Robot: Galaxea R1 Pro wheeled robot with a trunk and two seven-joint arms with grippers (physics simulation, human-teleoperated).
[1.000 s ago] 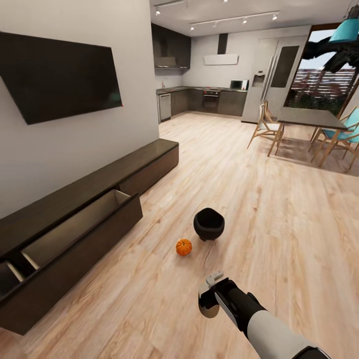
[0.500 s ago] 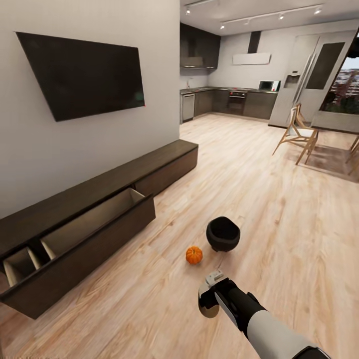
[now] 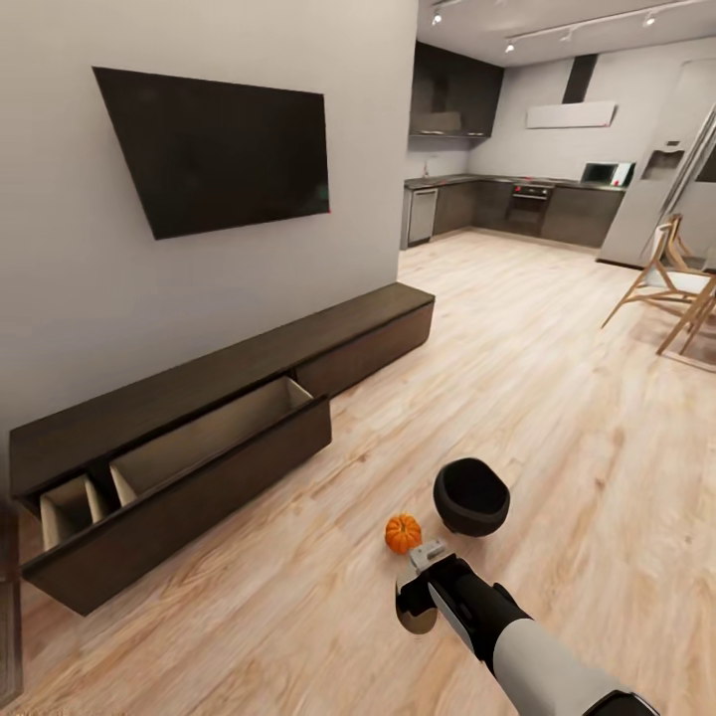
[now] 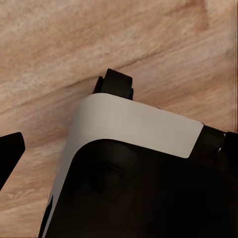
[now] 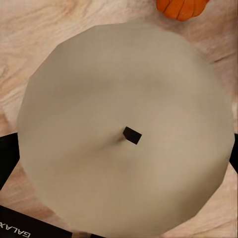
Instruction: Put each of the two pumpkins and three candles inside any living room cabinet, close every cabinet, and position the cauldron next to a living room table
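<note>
My right gripper (image 3: 418, 595) is shut on a pale cream candle (image 3: 415, 609), held low over the floor. In the right wrist view the candle's round top (image 5: 129, 94) with its dark wick nub sits between the gripper's (image 5: 119, 166) dark fingers. An orange pumpkin (image 3: 403, 533) (image 5: 181, 7) lies on the floor just beyond the candle. Right of it stands the black cauldron (image 3: 470, 495). The long dark-brown cabinet (image 3: 229, 370) runs along the left wall with a drawer (image 3: 214, 438) pulled out, its tan inside bare. One dark fingertip (image 4: 11, 151) of my left gripper shows far aside, over the wood floor.
A black television (image 3: 224, 144) hangs above the cabinet. Wooden chairs (image 3: 666, 288) stand at the right, and the kitchen counters (image 3: 517, 204) lie at the far end. A second, narrower compartment (image 3: 68, 507) is open at the cabinet's near end. Part of my own body (image 4: 134, 173) shows close in the left wrist view.
The camera has turned left, so the cabinet, pumpkin and cauldron have slid right and nearer in the picture. My right arm with the candle holds the same pose.
</note>
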